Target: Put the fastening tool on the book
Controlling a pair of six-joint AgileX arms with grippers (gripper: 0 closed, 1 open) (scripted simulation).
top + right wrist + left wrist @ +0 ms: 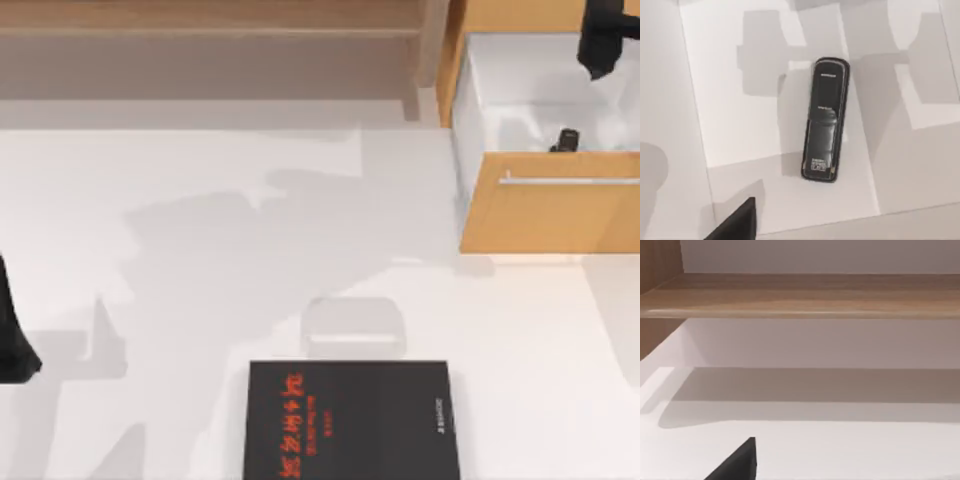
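Note:
The fastening tool (567, 140) is a small black block lying on the white floor of an open drawer (548, 205) at the table's far right. In the right wrist view the fastening tool (825, 120) lies flat and alone, with small pale marks on its top face. My right gripper (603, 45) hangs above the drawer, a little beyond the tool and apart from it. The book (350, 420), black with red characters, lies flat at the table's near edge, right of centre. My left gripper (15, 345) is parked at the left edge.
The drawer has a wooden front with a metal handle (570, 181) facing the table. A wooden shelf (210, 20) runs along the back; the left wrist view looks at this shelf (800, 295). A faint pale rectangular patch (353, 328) lies just beyond the book.

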